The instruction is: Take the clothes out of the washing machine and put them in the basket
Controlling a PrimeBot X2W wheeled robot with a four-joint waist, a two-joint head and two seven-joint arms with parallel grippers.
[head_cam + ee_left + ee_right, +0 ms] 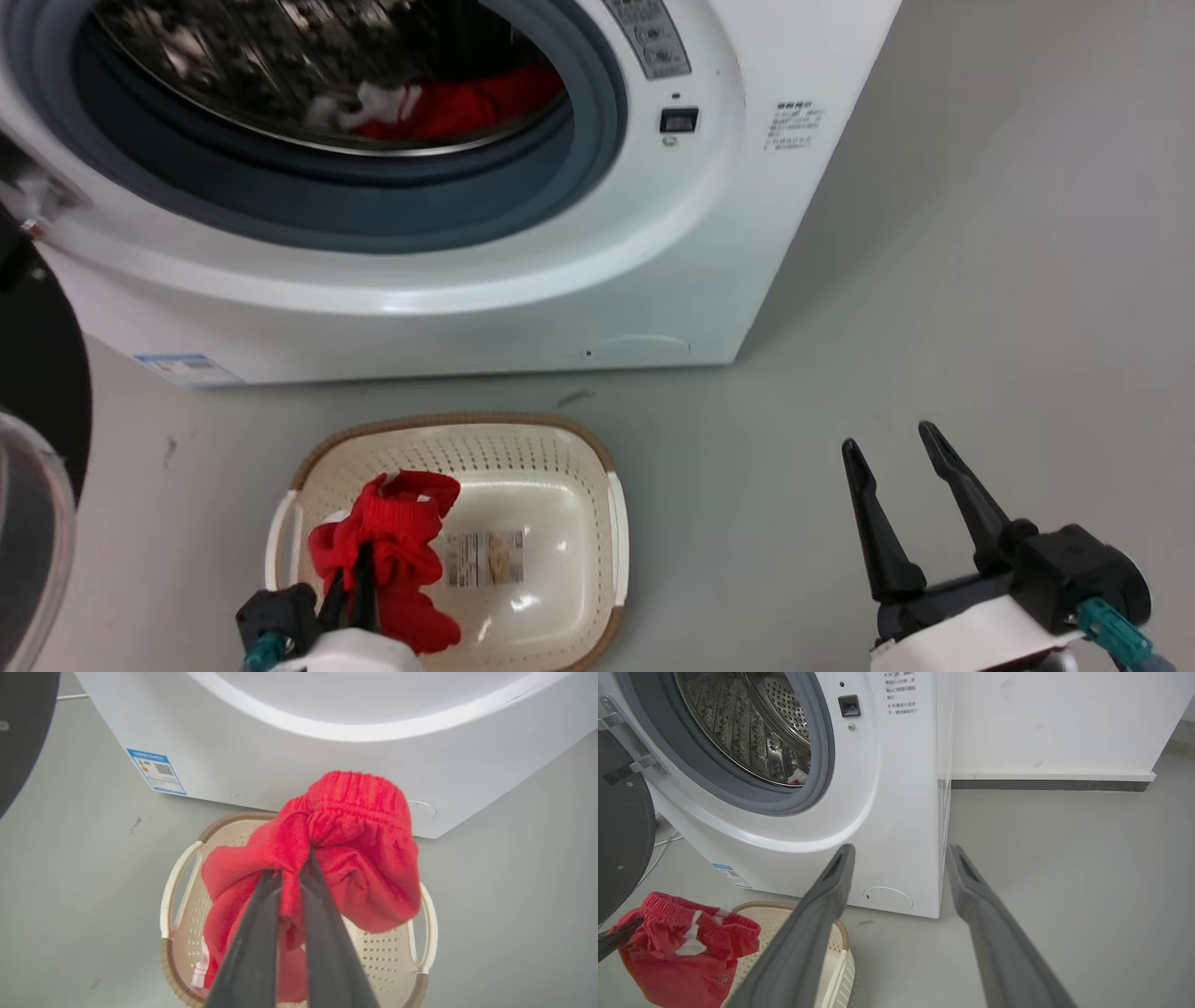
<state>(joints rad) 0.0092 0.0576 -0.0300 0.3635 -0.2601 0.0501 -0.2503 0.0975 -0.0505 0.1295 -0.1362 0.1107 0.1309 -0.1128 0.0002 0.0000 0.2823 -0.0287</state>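
Left gripper (292,868) pinches clothes (364,826) above basket (224,822) (more, apparently, in washing machine (653,280)).

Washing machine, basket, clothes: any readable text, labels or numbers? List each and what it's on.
No text reads clearly.
Chinese notice on washing machine front: too small.
control panel: blurred.
blue label, lower front: too small.
sticker on basket base: blurred.
print on red garment: too small.

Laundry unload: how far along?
Done: door open, one red garment out of the washing machine. In hand: left gripper holds it over the basket, not released. Left: drop it, then fetch the red-and-white clothes in the drum. The right gripper is open, empty.
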